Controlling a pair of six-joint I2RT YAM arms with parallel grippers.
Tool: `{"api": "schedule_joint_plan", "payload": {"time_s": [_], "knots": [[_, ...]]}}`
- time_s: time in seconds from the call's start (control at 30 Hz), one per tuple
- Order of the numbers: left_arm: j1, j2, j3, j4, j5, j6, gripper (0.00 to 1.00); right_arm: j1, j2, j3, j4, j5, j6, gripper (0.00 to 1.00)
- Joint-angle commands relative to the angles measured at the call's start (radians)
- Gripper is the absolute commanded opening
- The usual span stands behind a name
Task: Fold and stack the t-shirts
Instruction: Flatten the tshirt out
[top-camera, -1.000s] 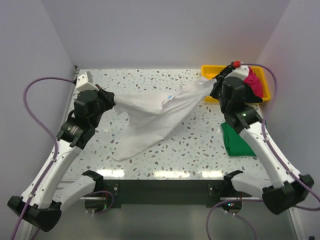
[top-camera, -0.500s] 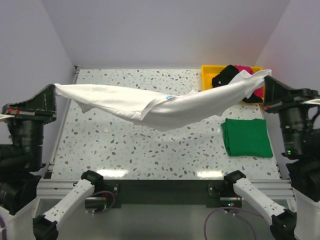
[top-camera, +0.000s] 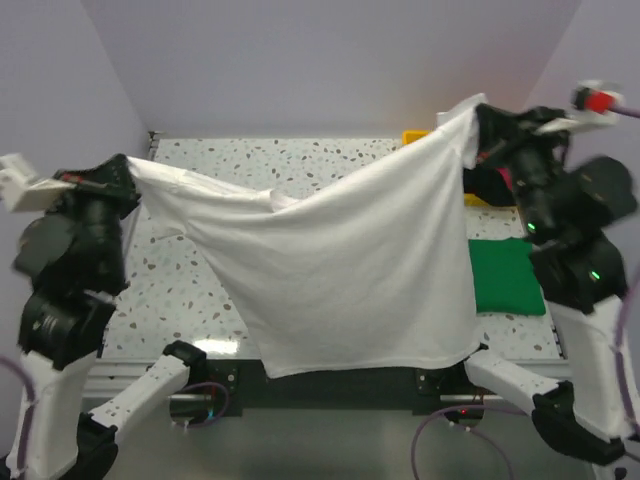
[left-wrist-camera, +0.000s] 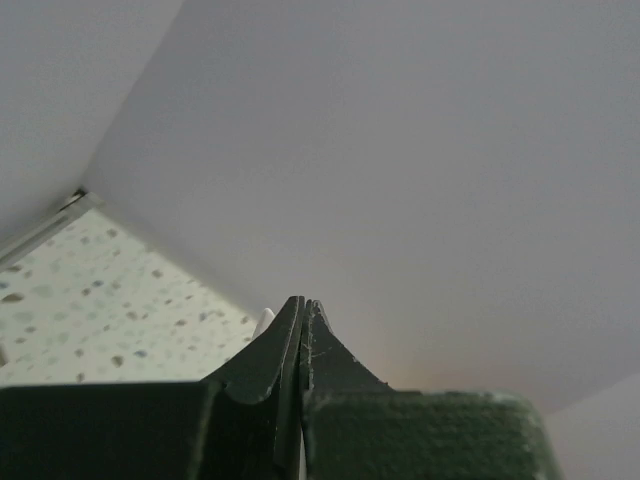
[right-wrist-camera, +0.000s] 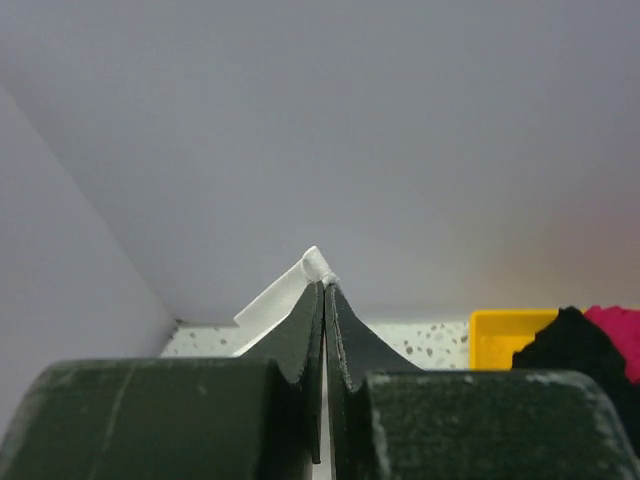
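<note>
The white t-shirt (top-camera: 350, 270) hangs spread in the air between both raised arms, its lower hem over the table's near edge. My left gripper (top-camera: 133, 172) is shut on its left corner; a sliver of white cloth (left-wrist-camera: 262, 322) shows beside the closed jaws. My right gripper (top-camera: 472, 112) is shut on its right corner, white fabric (right-wrist-camera: 290, 290) sticking out at the fingertips. The green t-shirt (top-camera: 508, 275) lies folded on the table at the right. The black t-shirt (right-wrist-camera: 575, 345) and the magenta-pink t-shirt (right-wrist-camera: 618, 330) lie in the yellow tray (right-wrist-camera: 500, 335).
The yellow tray (top-camera: 415, 136) stands at the back right corner, mostly hidden by the hanging shirt in the top view. The speckled table (top-camera: 190, 290) is walled on three sides by pale panels.
Both arms have lifted higher and the white shirt has gone from a sagging stretched band to hanging down as a wide open sheet. Both grips have held.
</note>
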Motion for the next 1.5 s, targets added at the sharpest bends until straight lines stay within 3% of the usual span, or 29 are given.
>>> {"api": "schedule_joint_plan", "payload": {"time_s": [0.0, 0.07, 0.1, 0.13, 0.17, 0.2, 0.23, 0.27, 0.33, 0.37, 0.63, 0.7, 0.87, 1.07, 1.27, 1.47], "knots": [[0.01, 0.279, -0.159, -0.129, -0.244, -0.077, 0.0, -0.004, 0.322, -0.124, 0.075, -0.016, -0.005, 0.0], [0.057, 0.361, -0.246, -0.137, -0.259, -0.15, 0.0, -0.004, 0.442, -0.156, 0.129, -0.071, -0.003, 0.0], [0.091, 0.442, -0.326, -0.137, -0.221, -0.166, 0.03, -0.006, 0.578, -0.175, 0.155, -0.087, 0.002, 0.0], [0.17, 0.484, -0.362, -0.117, -0.172, -0.165, 0.36, -0.006, 0.64, -0.178, 0.184, -0.108, -0.005, 0.0], [0.206, 0.569, -0.388, -0.109, -0.079, -0.163, 0.62, -0.006, 0.719, -0.166, 0.198, -0.126, -0.018, 0.19], [0.232, 0.609, -0.413, -0.106, -0.039, -0.157, 1.0, -0.006, 0.786, -0.106, 0.172, -0.136, -0.027, 0.29], [0.259, 0.645, -0.413, -0.121, -0.025, -0.168, 1.0, -0.006, 0.903, -0.069, 0.139, -0.145, -0.04, 0.39], [0.264, 0.698, -0.41, -0.143, -0.047, -0.178, 1.0, -0.006, 0.944, -0.039, 0.084, -0.15, -0.047, 0.65], [0.266, 0.719, -0.398, -0.175, -0.077, -0.191, 1.0, -0.004, 0.993, -0.009, 0.075, -0.153, -0.061, 0.91], [0.266, 0.714, -0.399, -0.157, -0.068, -0.186, 1.0, -0.003, 0.986, -0.02, 0.1, -0.156, -0.061, 0.99], [0.266, 0.674, -0.471, 0.075, 0.164, -0.045, 1.0, 0.019, 0.813, -0.228, 0.077, -0.176, 0.006, 0.99], [0.266, 0.705, -0.473, 0.133, 0.288, -0.016, 1.0, 0.043, 0.75, -0.329, 0.062, -0.177, 0.038, 0.99], [0.235, 0.8, -0.517, 0.283, 0.579, 0.039, 1.0, 0.223, 0.644, -0.555, 0.089, -0.14, 0.133, 0.99], [0.178, 0.954, -0.499, 0.331, 0.664, 0.067, 1.0, 0.362, 0.644, -0.722, 0.117, -0.163, 0.276, 0.98], [0.178, 1.073, -0.504, 0.325, 0.586, 0.026, 1.0, 0.358, 0.741, -0.741, 0.025, -0.053, 0.353, 0.98], [0.178, 1.035, -0.6, 0.268, 0.465, -0.028, 1.0, 0.255, 0.903, -0.661, 0.037, -0.074, 0.319, 0.99]]}}
